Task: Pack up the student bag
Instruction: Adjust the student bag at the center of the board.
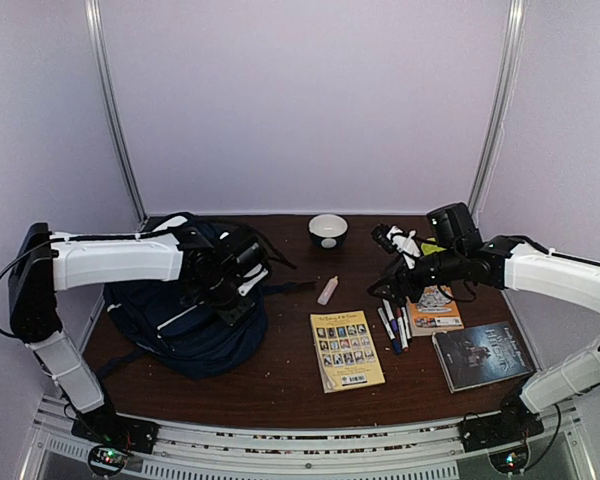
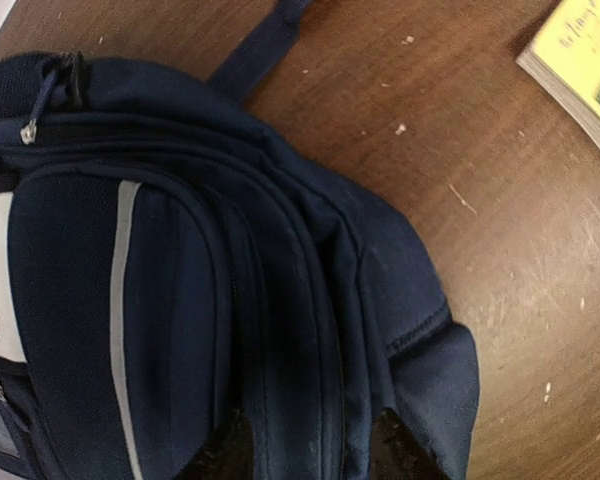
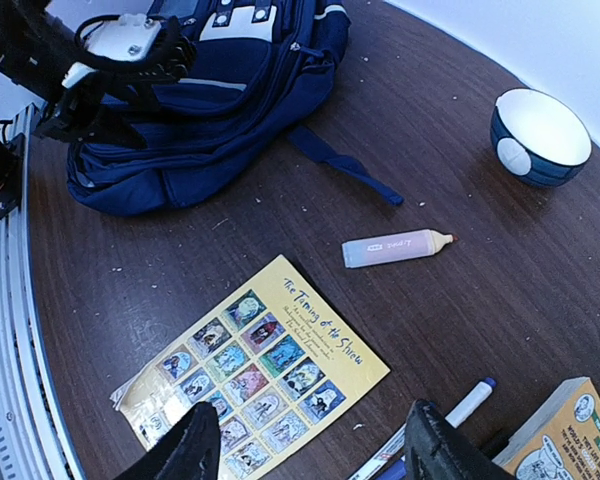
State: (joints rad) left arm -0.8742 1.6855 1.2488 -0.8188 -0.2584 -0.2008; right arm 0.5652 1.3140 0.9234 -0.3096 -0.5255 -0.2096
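Left arm (image 1: 110,258): reached inward, wrist pitched down. Left gripper (image 2: 310,455): jaws stood part-spread, hold unclear. Right arm (image 1: 560,275): stretched inward, elbow low. Right gripper (image 3: 310,450): hovered, jaws wide, empty.

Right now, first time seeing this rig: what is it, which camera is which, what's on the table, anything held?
Two robot arms are bolted at the near edge of a table, each ending in a two-finger gripper. The wide picture comes from a fixed camera above and behind them. The other two come from cameras on the wrists, looking past their own fingers. On the table lie a navy backpack, a bowl, a pale tube, a yellow book, some markers, an orange book and a dark book. The left gripper straddles a fold of the backpack; whether it has clamped is unclear. The right gripper hangs open above the markers, holding nothing.
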